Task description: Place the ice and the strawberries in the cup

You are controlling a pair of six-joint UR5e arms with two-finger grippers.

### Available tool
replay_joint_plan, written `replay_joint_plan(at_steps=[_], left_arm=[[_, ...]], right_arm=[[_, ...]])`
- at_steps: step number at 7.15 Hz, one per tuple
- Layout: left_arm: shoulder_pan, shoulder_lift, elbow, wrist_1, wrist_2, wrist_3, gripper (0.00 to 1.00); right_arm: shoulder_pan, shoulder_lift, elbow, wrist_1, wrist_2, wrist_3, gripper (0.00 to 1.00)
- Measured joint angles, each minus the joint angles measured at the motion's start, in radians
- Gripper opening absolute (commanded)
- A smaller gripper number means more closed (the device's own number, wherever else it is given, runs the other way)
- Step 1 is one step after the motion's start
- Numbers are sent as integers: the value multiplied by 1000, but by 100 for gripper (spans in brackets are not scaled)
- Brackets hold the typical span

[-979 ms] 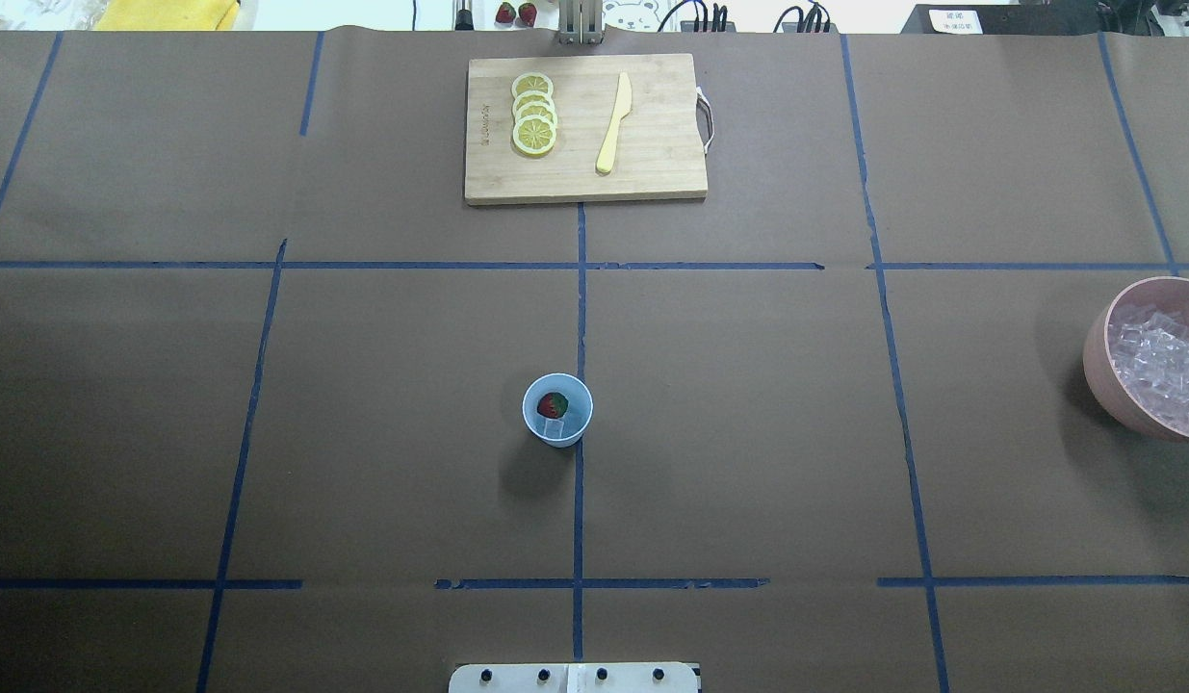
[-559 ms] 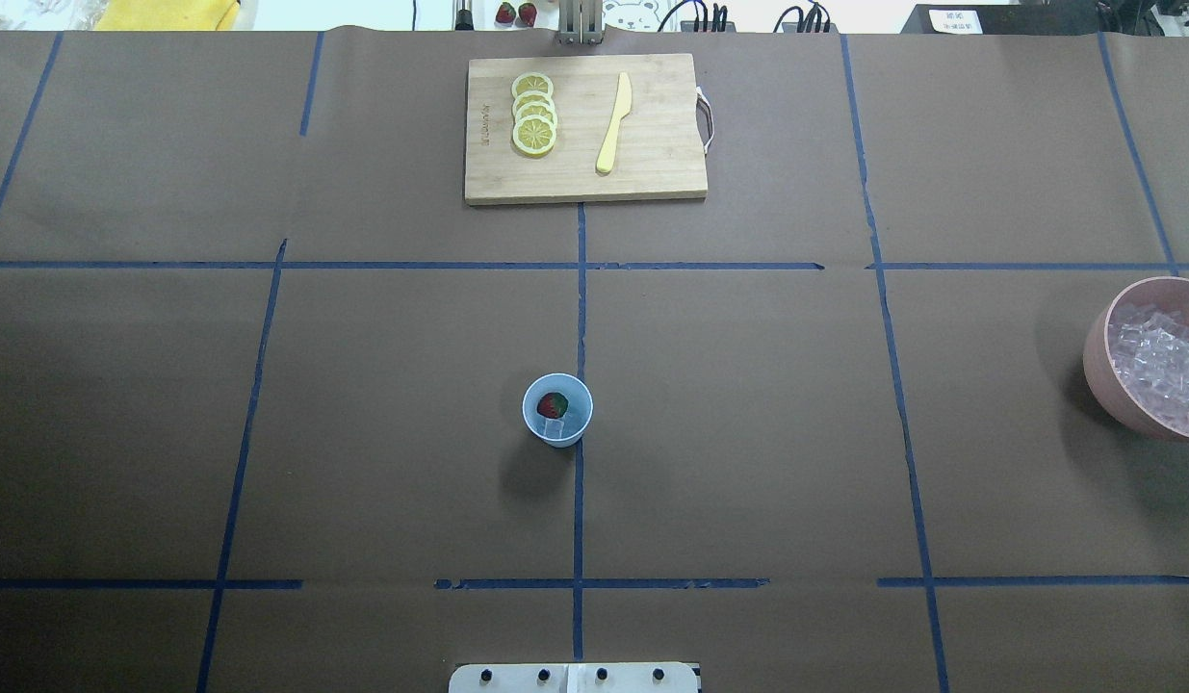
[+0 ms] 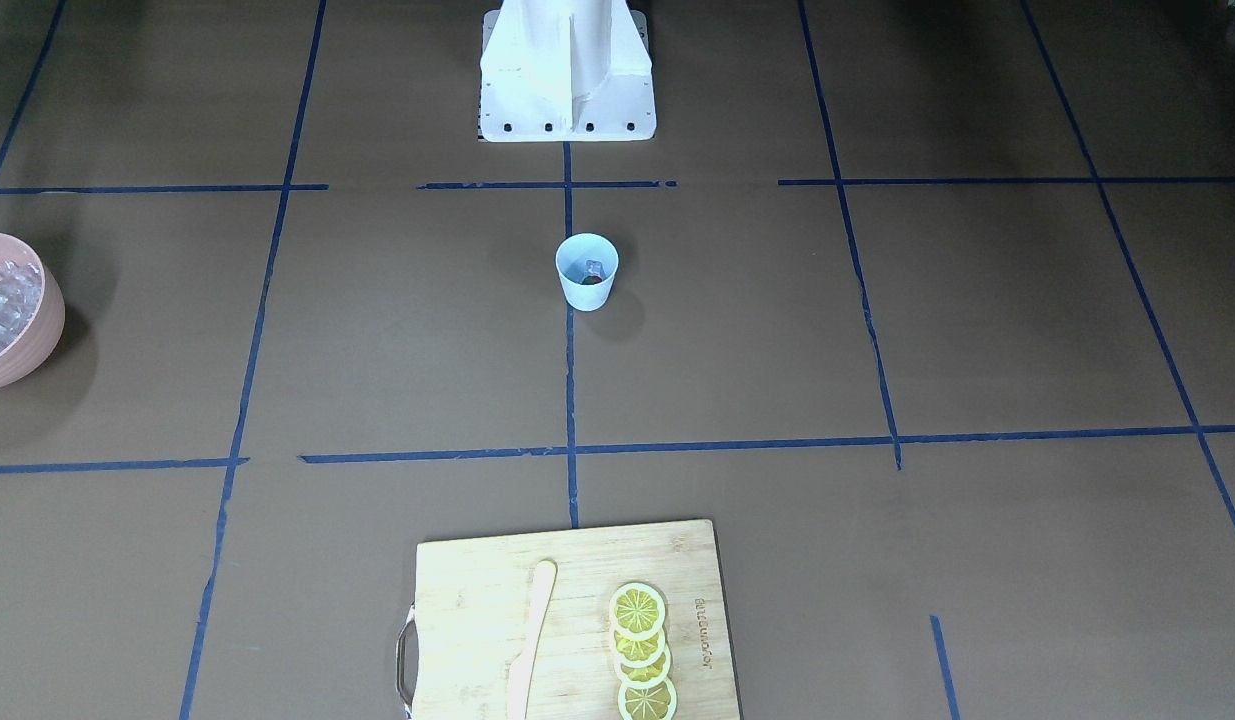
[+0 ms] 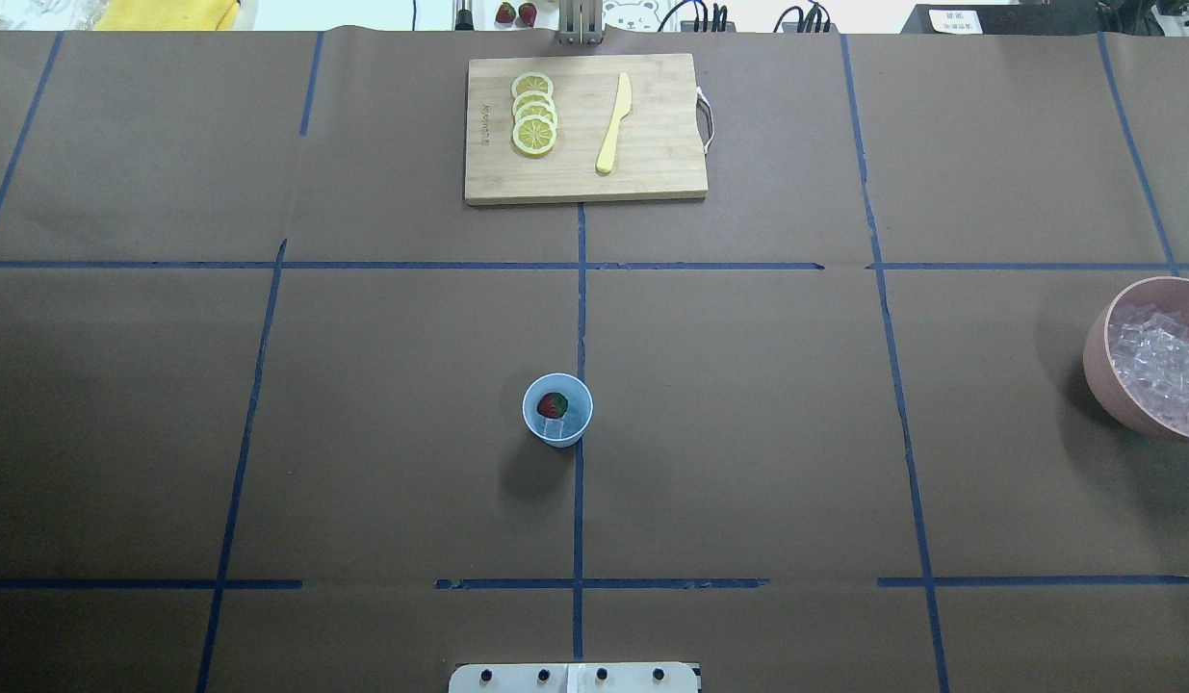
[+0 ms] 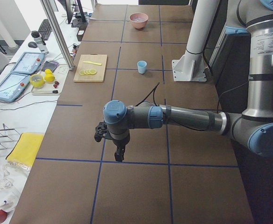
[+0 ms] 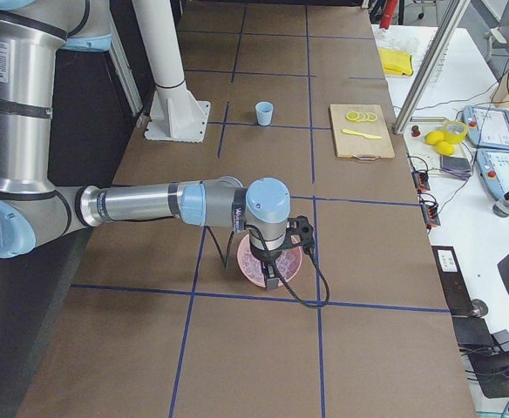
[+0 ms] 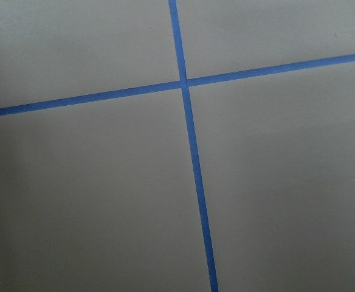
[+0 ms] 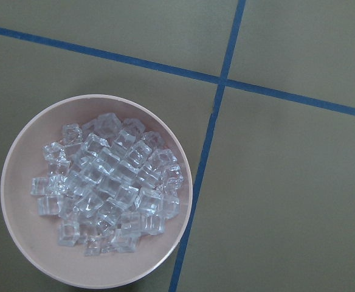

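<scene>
Directly beneath right hand (image 6: 270, 279), grip unreadable: ice (image 8: 107, 188) in pink bowl (image 8: 24, 238), well apart from cup (image 3: 585, 293) at surface (image 4: 748, 433) centre, left hand (image 5: 119, 156) farther off, grip likewise unreadable.

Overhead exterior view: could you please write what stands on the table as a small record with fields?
cup: pale blue, upright, on the centre tape line
inside it: one strawberry and at least one ice cube
bowl: pink, at the right edge, partly cut off by the frame
its contents: ice, many cubes
cutting board: wooden, at the far side, near the centre
on it: four overlapping lemon slices, and a yellow knife to their right
</scene>
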Motion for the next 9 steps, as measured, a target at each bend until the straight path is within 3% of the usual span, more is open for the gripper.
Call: replay_joint_plan(at_steps=[9], left_arm=[[0, 20, 4, 0, 2, -4, 100]], right_arm=[[0, -6, 0, 19, 0, 9, 99]])
